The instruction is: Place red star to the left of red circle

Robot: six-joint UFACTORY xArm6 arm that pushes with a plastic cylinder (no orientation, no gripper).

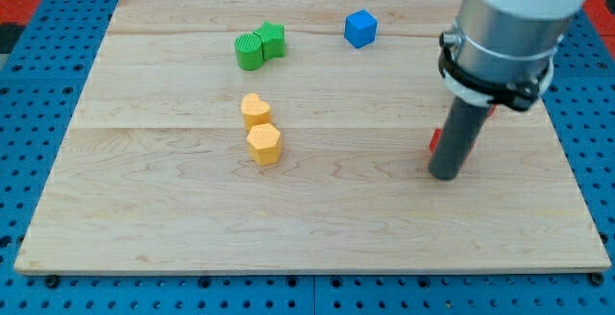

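Note:
My tip (446, 175) rests on the wooden board (173, 209) at the view's right. A small sliver of a red block (434, 141) shows just left of the rod, touching it; its shape cannot be made out. Another bit of red (492, 112) peeks out on the rod's right side under the arm's collar. Most of both red pieces is hidden behind the rod and arm, so I cannot tell which is the star and which the circle.
Two green blocks (259, 46) sit together at the top left of centre. A blue cube (360, 29) lies at the top centre. A yellow heart-like block (255, 110) and a yellow hexagon (263, 144) sit touching, left of centre.

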